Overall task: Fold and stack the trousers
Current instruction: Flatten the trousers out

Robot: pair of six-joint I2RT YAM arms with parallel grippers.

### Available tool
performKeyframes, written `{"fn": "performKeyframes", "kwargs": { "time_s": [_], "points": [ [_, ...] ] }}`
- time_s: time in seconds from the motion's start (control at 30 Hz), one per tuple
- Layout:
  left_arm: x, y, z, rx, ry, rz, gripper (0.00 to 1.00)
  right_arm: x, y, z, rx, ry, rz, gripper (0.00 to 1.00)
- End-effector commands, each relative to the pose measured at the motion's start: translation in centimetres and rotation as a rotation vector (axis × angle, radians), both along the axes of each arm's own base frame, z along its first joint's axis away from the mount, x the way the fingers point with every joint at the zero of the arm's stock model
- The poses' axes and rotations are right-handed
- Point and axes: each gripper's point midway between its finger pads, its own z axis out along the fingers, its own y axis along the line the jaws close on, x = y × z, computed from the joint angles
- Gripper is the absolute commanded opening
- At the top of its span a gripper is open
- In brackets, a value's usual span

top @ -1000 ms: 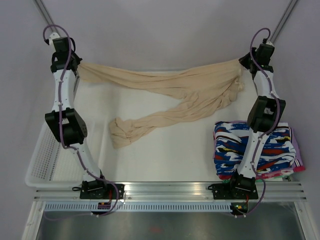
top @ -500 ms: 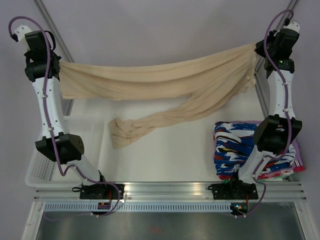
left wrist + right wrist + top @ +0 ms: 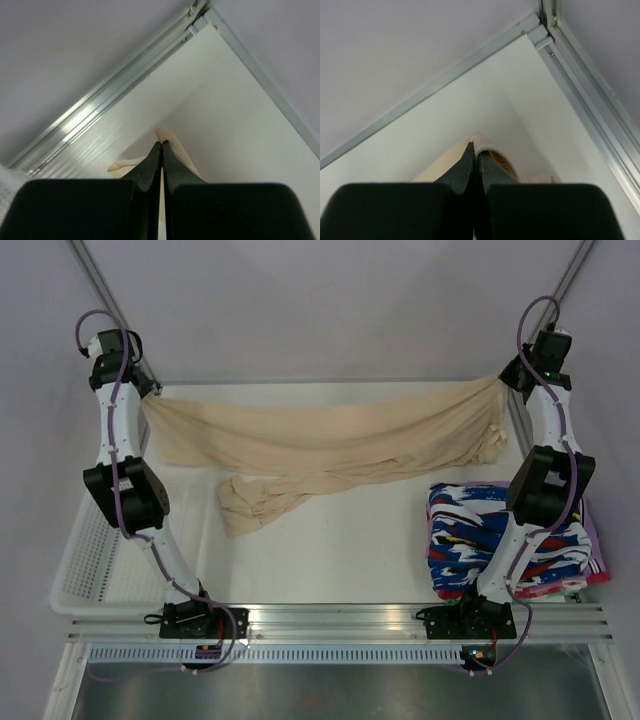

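**Trousers stretched wide between both arms, one leg lagging**

Far to the left of the folded patterned stack (image 3: 455, 530), the white mesh basket (image 3: 85, 560) sits at the table's (image 3: 340, 560) left edge, taking no part in this step. Beyond it, diagonally opposite the stack, the left gripper (image 3: 150, 392) is pinched tight on one end of the trousers (image 3: 320, 440). Its wrist view shows the two black fingers pressed together with a small tuft of cream cloth poking out at the tips.

From that grip the trousers run to the right as one broad band across the far part of the table, beyond and to the left of the stack. The top edge is drawn fairly straight and the cloth below it sags onto the surface. Holding the two ends well apart looks meant to spread the fabric flat so it can be folded cleanly. One leg has not followed. It trails twisted toward the near side and ends in a bunched heap left of the stack, apart from it.

Just beyond the stack, the right gripper (image 3: 505, 380) is clamped on the other end, its fingers closed with cloth showing at the tips in its wrist view. A small knot of fabric dangles below that grip.

By my reading the spreading is only partly done, since the twisted leg needs laying straight before any fold.
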Motion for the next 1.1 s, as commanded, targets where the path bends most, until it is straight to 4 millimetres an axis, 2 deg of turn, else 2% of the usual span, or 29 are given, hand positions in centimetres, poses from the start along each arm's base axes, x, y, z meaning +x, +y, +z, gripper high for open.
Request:
{"fn": "performKeyframes", "kwargs": {
  "time_s": [0.0,0.03,0.07,0.1,0.13,0.17,0.2,0.23,0.27,0.3,0.33,0.37,0.43,0.57,0.63,0.67,0.7,0.73,0.77,0.8,0.83,0.93,1.07],
  "points": [
    [4.1,-0.6,-4.9,-0.11,-0.014,-0.009,0.02,2.8,-0.3,-3.4,0.031,-0.027,0.019,0.0],
    [4.8,-0.7,-5.5,-0.116,-0.015,-0.011,0.02,3.4,-0.2,-4.0,0.04,-0.031,0.024,0.0],
    [5.4,-0.7,-6.3,-0.121,-0.016,-0.012,0.02,4.5,-0.1,-5.7,0.056,-0.034,0.046,0.0],
    [6.1,-0.7,-8.0,-0.132,-0.001,-0.015,0.02,5.0,-0.1,-6.5,0.063,-0.039,0.051,0.0],
    [6.5,-0.7,-8.6,-0.139,-0.005,-0.006,0.02,5.7,-0.2,-6.7,0.07,-0.051,0.052,0.0],
    [7.1,-0.5,-9.0,-0.138,-0.017,-0.003,0.02,6.5,-0.2,-8.5,0.085,-0.047,0.055,0.0],
    [7.7,-0.4,-10.5,-0.144,-0.007,-0.003,0.02,7.0,-0.3,-9.2,0.097,-0.051,0.052,0.0],
    [8.1,-0.4,-11.1,-0.144,-0.012,-0.002,0.02,7.7,-0.4,-8.9,0.097,-0.071,0.055,0.0],
    [8.5,-0.3,-11.8,-0.144,-0.014,-0.003,0.02,8.3,-0.5,-10.8,0.106,-0.056,0.052,0.0],
    [9.4,-0.2,-12.9,-0.145,-0.021,-0.011,0.02,8.7,-0.7,-11.5,0.11,-0.054,0.048,0.0],
    [10.0,-0.2,-13.1,-0.144,-0.032,-0.013,0.02,9.4,-0.9,-10.8,0.101,-0.073,0.051,0.0],
    [10.3,-0.1,-13.6,-0.145,-0.034,-0.015,0.02,9.7,-1.1,-12.5,0.105,-0.05,0.046,0.0],
    [11.5,-0.1,-14.5,-0.14,-0.054,-0.017,0.02,10.3,-1.6,-12.4,0.091,-0.062,0.035,0.0],
    [13.5,-0.2,-15.1,-0.128,-0.12,-0.03,0.02,11.4,-2.7,-13.6,0.065,-0.083,-0.005,0.0],
    [14.7,-0.1,-14.5,-0.123,-0.173,-0.032,0.02,12.0,-3.2,-13.2,0.047,-0.102,-0.017,0.0],
    [15.1,-0.1,-15.1,-0.125,-0.177,-0.03,0.02,12.2,-3.5,-14.4,0.044,-0.089,-0.029,0.0],
    [15.8,-0.2,-14.5,-0.123,-0.203,-0.032,0.02,12.7,-3.8,-13.5,0.033,-0.113,-0.035,0.0],
    [16.2,-0.2,-14.4,-0.124,-0.217,-0.032,0.02,13.0,-4.0,-13.5,0.03,-0.118,-0.038,0.0],
    [16.6,-0.3,-15.4,-0.131,-0.212,-0.033,0.02,13.2,-4.1,-14.9,0.035,-0.105,-0.044,0.0],
    [17.0,-0.3,-15.0,-0.131,-0.23,-0.035,0.02,13.7,-4.2,-14.3,0.033,-0.126,-0.045,0.0],
    [17.2,-0.3,-15.2,-0.131,-0.235,-0.031,0.02,13.9,-4.3,-15.6,0.041,-0.117,-0.046,0.0],
    [18.1,-0.3,-15.7,-0.143,-0.28,-0.019,0.02,14.7,-4.7,-15.4,0.051,-0.167,-0.071,0.0],
    [19.7,-0.4,-15.2,-0.168,-0.356,-0.019,0.02,15.4,-4.9,-15.4,0.064,-0.204,-0.084,0.0]
  ]
}}
